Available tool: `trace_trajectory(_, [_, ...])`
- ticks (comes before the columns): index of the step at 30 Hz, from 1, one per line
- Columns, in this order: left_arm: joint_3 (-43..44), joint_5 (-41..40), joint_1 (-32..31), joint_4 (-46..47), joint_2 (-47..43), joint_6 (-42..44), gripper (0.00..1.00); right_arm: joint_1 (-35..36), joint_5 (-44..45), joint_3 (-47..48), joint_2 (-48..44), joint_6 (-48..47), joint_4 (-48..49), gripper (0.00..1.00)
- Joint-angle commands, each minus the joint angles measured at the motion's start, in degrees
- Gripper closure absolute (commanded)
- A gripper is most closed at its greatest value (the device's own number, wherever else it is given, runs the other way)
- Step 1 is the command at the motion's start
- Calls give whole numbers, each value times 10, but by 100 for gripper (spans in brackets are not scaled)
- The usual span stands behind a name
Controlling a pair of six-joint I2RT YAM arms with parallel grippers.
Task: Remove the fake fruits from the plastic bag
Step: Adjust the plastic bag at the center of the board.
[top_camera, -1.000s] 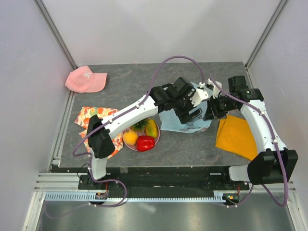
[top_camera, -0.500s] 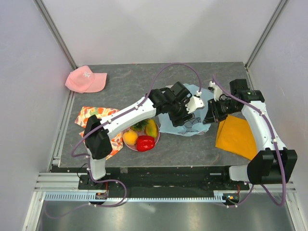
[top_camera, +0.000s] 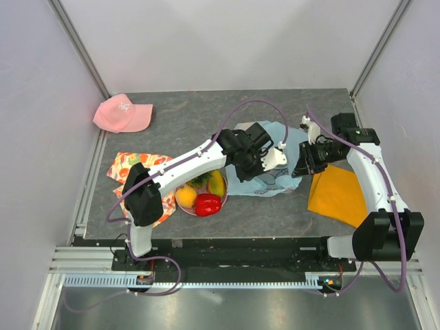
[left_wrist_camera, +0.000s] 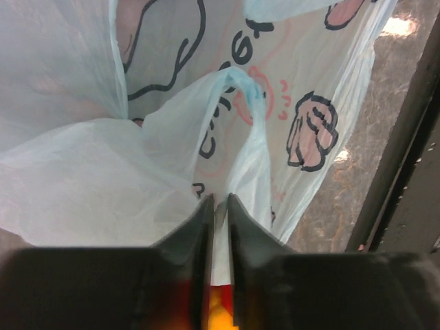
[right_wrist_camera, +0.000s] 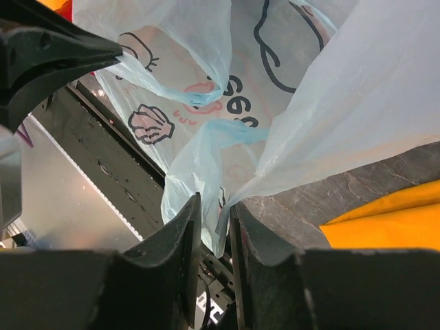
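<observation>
The grey table (top_camera: 172, 117) fills the middle of the top view. The left arm (top_camera: 192, 159) reaches from lower left up to the centre, and the right arm (top_camera: 368, 172) rises along the right side and bends in toward the centre. Between their ends the bag (top_camera: 271, 182), light blue with cartoon print, lies crumpled at centre, lifted at both sides. An orange cloth (top_camera: 338, 196) lies flat just right of it, under the right arm. A floral cloth (top_camera: 127, 165) lies at left, partly under the left arm, and a pink cap (top_camera: 122, 114) sits at upper left, well apart. Just left of the bag stands a bowl (top_camera: 225, 197) holding four fruits: a red pepper (top_camera: 207, 204), a yellow-orange fruit (top_camera: 185, 196), a mango (top_camera: 217, 183) and a pineapple (top_camera: 201, 180) partly hidden by the arm. The left fingers (left_wrist_camera: 192, 230) stand narrow, pinching a twisted strip of the bag. The right fingers (right_wrist_camera: 180, 240) are also narrow, gripping a fold of the bag's edge
</observation>
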Motion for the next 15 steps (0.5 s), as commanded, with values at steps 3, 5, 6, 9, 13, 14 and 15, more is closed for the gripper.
trace_trajectory(3, [35,-5,17,-9,-3,5,98,-9,-8,67,37,3,20,71])
trace_trajectory(5, [67,-15,36,14,-16,-48,98,-18,4,103,49,8,33,73])
trace_trajectory(6, [77,-16,63,45,-38,-70,98,-22,7,114,52,12,43,73])
trace_trajectory(9, [127,-13,113,72,-65,-128,98,-48,15,146,49,11,62,74])
trace_trajectory(13, [107,19,147,108,-151,-158,98,-68,29,145,9,-52,54,74])
trace_trajectory(14, [97,29,147,109,-161,-163,98,-69,40,116,-21,-70,50,74])
trace_trajectory(15, [87,47,148,109,-174,-175,98,-69,43,97,-38,-121,33,73])
